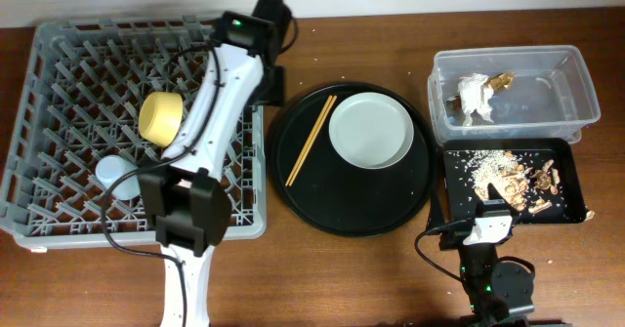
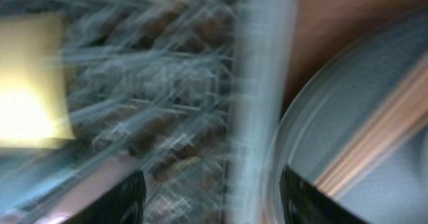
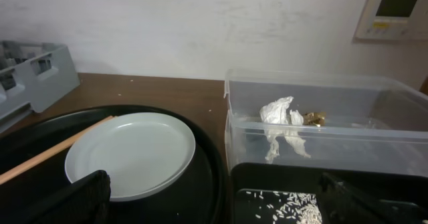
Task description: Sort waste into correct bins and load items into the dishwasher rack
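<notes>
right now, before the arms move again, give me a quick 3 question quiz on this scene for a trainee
1. True or false: the napkin lies in the tub.
2. What lies beside the plate on the round tray? A) chopsticks B) a spoon C) a pink cup
3. Name the three items already in the rack.

Key
1. True.
2. A.
3. The bowl, the blue cup and the pink cup.
</notes>
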